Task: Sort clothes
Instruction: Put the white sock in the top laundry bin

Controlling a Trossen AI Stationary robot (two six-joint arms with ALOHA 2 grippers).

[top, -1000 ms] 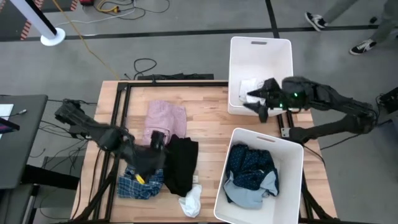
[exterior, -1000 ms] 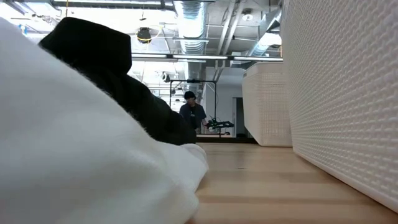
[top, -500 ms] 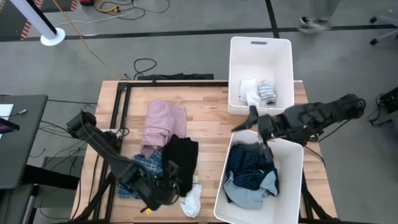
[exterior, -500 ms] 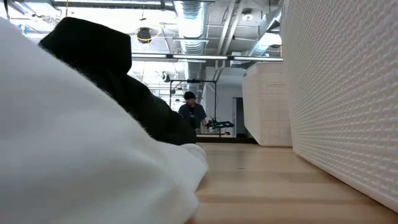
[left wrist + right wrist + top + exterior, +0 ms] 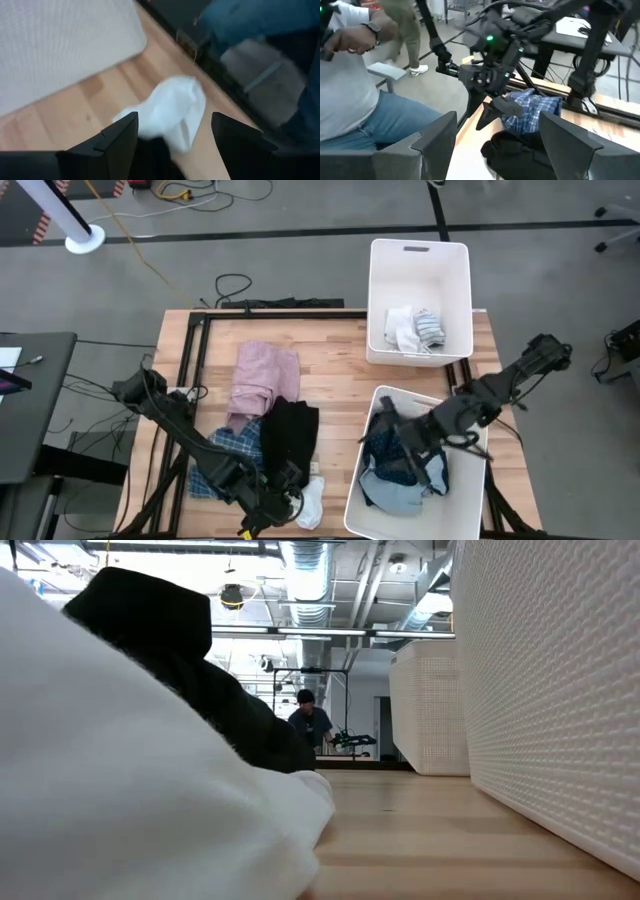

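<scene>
My left gripper (image 5: 288, 492) is open, low over the table's near edge, just left of a small white sock (image 5: 310, 502). In the left wrist view the sock (image 5: 170, 112) lies on the wood ahead, between my fingers (image 5: 120, 137). My right gripper (image 5: 390, 430) is open above the near white bin (image 5: 472, 480), which holds a navy patterned garment (image 5: 405, 445). The pink garment (image 5: 262, 375), black garment (image 5: 292, 438) and blue plaid shirt (image 5: 215, 475) lie on the table's left half. White and striped socks (image 5: 415, 330) lie in the far bin (image 5: 420, 252).
A light blue cloth (image 5: 400, 492) lies under the navy garment. In the right wrist view a seated person (image 5: 355, 100) shows beside the table's near left. The low view is filled by white cloth (image 5: 120, 780), the black garment (image 5: 170, 630) and the bin wall (image 5: 560, 690).
My left gripper has swung from over the plaid shirt toward the table's near edge and right, ending beside the white sock. My right gripper has left the far bin and gone toward the near edge and left, to above the near bin. The clothes on the table have stayed put.
</scene>
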